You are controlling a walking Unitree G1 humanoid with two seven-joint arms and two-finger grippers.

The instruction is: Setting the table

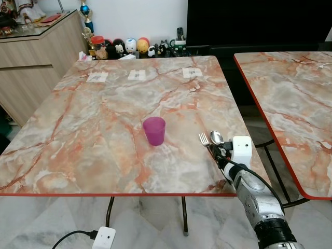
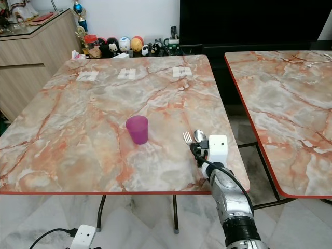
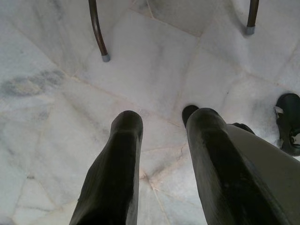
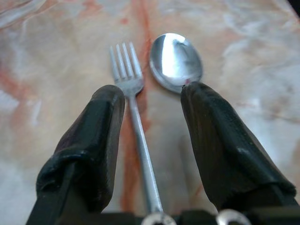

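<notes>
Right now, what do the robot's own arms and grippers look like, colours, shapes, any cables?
The right arm is a silver, rounded metal tube with a black band near its lower end. A white boxy block sits at the wrist, and a thin black cable loops along the arm. The right gripper and left gripper each have two long, glossy black fingers with rounded tips.

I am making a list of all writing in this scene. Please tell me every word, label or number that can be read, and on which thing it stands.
No text can be read here.
Three white paper labels lie along the far edge of the table: each bears dark print, too small and blurred to read.
The purple cup, fork and spoon bear no visible writing.
</notes>
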